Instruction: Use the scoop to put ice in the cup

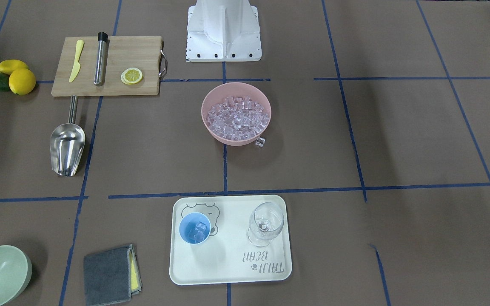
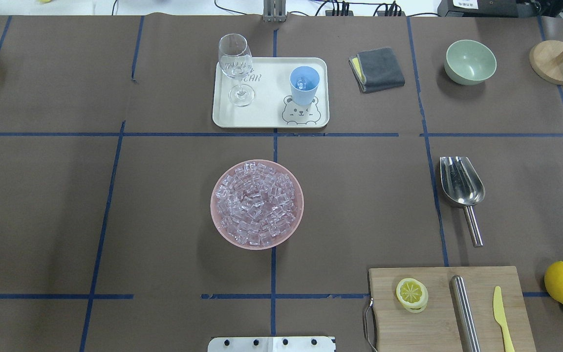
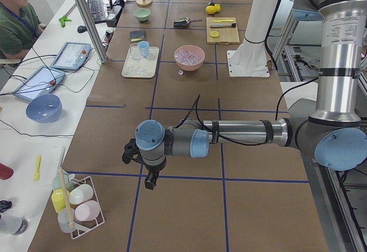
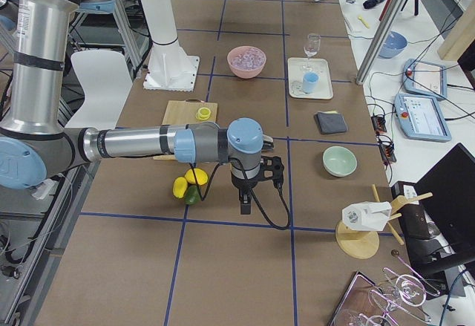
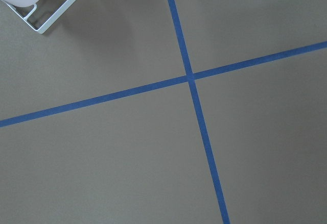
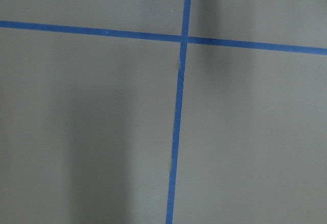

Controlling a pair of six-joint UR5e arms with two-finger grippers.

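Can see the scoop lying flat on the table, trough up, handle pointing at the cutting board, gripped by nothing. Can see the ice heaped in the pink bowl mid-table, one stray cube just beside it. Can make out a few cubes inside the cup, upright on the tray near the stemmed glass. Cannot tell finger state of left gripper or right gripper, both over bare taped paper, well apart from these
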